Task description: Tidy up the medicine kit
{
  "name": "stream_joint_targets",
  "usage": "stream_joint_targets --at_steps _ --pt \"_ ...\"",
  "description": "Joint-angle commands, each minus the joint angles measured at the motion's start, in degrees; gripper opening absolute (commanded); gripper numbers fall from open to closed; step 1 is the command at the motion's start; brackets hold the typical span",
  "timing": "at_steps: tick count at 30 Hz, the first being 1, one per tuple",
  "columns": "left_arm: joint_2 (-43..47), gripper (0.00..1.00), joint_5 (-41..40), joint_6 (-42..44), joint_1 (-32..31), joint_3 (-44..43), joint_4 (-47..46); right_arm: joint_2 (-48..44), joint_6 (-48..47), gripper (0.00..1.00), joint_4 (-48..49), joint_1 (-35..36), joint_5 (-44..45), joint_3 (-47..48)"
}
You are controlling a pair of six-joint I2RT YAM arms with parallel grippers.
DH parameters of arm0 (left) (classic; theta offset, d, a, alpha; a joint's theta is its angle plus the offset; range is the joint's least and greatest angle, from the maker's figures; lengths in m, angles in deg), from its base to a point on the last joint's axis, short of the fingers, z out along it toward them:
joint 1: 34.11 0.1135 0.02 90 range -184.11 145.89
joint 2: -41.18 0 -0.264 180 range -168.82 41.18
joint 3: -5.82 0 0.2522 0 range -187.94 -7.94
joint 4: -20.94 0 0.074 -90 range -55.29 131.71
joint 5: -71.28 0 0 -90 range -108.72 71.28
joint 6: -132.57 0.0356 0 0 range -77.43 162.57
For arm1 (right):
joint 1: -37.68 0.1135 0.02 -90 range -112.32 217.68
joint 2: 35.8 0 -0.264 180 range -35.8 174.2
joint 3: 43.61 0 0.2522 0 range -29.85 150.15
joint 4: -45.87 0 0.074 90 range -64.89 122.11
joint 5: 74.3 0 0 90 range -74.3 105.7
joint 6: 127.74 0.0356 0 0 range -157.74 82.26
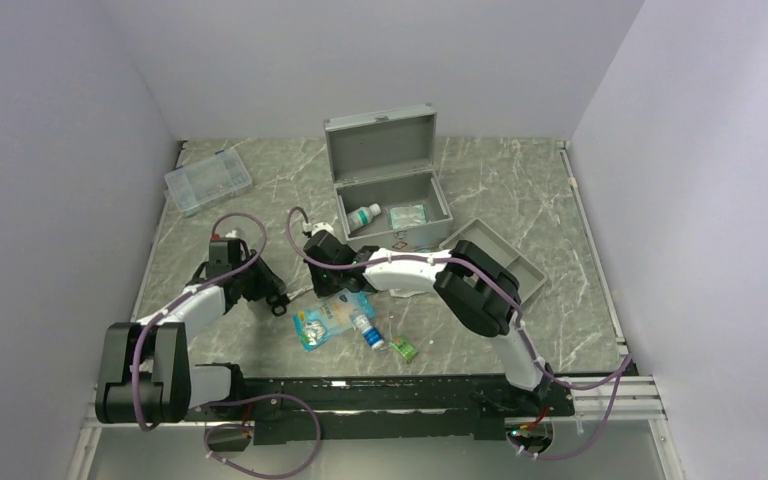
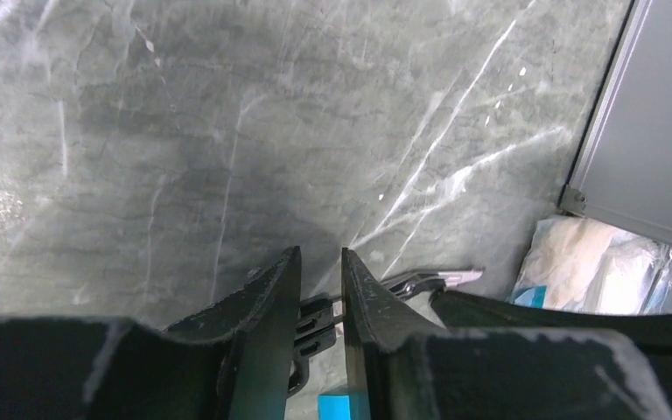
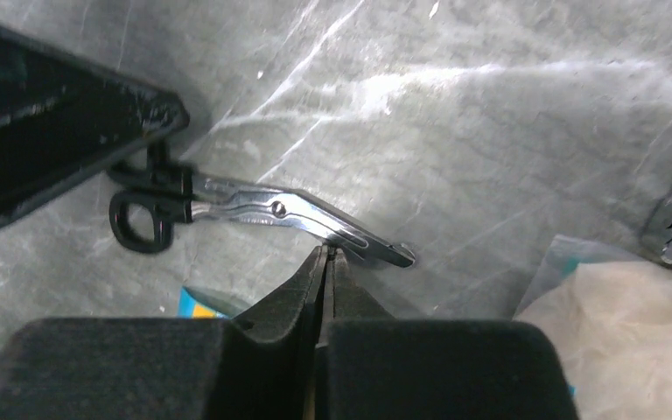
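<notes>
The medicine kit stands open at the back, lid up, with a small bottle and a packet inside. Metal scissors with black handles lie flat on the marble table in front of it. My left gripper has come down over the handle end, its fingers part open above it. My right gripper is shut with nothing between its fingers, and its tips rest against the blades near the point.
A clear plastic compartment box sits at the back left. A shallow grey divided tray lies right of the kit. A blue-white pouch, a small bottle and a green item lie near the front.
</notes>
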Motion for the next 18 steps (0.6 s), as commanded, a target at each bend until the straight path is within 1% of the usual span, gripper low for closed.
stream_joint_targets --at_steps 1,7,13,18 --pt "1.72 0.30 3.13 -0.52 0.16 2.89 -0.31 2.26 0.61 0.00 -2.81 -0.79 2.81 3.47" --pt "3.50 0.29 7.23 -0.85 0.16 5.43 -1.08 4.48 -0.10 0.00 -4.89 -1.77 2.83 7.57" --pt "6.38 0.30 8.95 -0.56 0.16 7.07 0.09 7.78 -1.27 0.00 -7.35 -2.46 1.99 13.08" --pt "7.05 0.30 8.91 0.04 0.16 6.48 1.37 11.16 -2.04 0.00 -9.84 -3.03 1.48 18.46"
